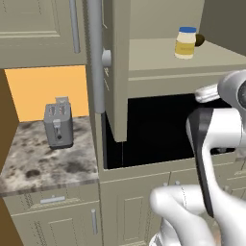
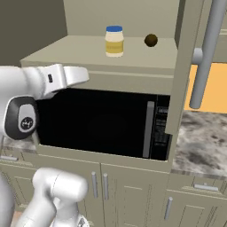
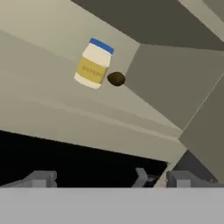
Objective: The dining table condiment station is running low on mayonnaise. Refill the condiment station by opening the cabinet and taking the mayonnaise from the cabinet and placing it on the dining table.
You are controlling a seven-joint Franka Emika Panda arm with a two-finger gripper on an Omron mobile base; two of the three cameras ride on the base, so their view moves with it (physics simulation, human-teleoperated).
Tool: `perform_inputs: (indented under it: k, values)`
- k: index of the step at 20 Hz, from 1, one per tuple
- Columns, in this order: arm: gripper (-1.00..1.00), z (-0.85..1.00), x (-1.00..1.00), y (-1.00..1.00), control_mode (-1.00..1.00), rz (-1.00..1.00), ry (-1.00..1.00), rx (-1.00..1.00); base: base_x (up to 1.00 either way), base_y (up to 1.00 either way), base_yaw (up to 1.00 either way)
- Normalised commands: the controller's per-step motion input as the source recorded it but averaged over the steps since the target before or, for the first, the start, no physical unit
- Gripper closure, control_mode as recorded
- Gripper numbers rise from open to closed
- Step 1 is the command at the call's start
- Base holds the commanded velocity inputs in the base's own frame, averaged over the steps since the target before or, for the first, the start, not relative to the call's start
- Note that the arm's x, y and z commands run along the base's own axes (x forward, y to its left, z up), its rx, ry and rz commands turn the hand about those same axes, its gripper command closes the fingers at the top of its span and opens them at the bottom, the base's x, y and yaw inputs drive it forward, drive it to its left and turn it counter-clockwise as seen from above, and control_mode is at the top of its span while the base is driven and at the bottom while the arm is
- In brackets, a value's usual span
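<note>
The mayonnaise (image 1: 185,42) (image 2: 114,41) (image 3: 93,63), a blue-lidded jar with a yellow label, stands upright on the shelf of the cabinet (image 1: 153,60) (image 2: 84,51). The cabinet's door (image 1: 116,72) (image 2: 181,66) hangs open. My gripper (image 3: 112,179) is open with nothing between its fingers. It sits below and in front of the shelf, well short of the jar, at the level of the microwave's top. The dining table is out of view.
A small brown round thing (image 1: 200,40) (image 2: 151,40) (image 3: 116,78) lies on the shelf just right of the jar. A black microwave (image 1: 158,129) (image 2: 102,119) sits under the shelf. A toaster (image 1: 58,124) stands on the marble counter (image 1: 43,163) to the left.
</note>
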Motion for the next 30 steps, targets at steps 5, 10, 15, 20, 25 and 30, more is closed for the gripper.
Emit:
perform_inputs:
  k: [5,10,15,20,25,30]
  values:
    - [-1.00,0.33,0.05,0.70,-1.00,0.20,-0.22,0.46,0.00,0.00,0.00]
    - [-1.00,0.73,0.00,-0.34,-1.00,0.09,-0.25,0.39,0.00,0.00,0.00]
    - [-1.00,0.26,0.04,-0.14,-1.00,0.01,-0.04,0.07,0.00,0.00,0.00]
    - [-1.00,0.00,0.23,0.00,-1.00,0.00,0.05,0.00,0.00,0.00,0.00]
    - [-1.00,0.02,0.27,-0.02,-1.00,0.00,0.11,0.00,0.00,0.00,0.00]
    - [-1.00,0.26,0.14,-0.04,-1.00,0.00,0.00,0.00,0.00,0.00,0.00]
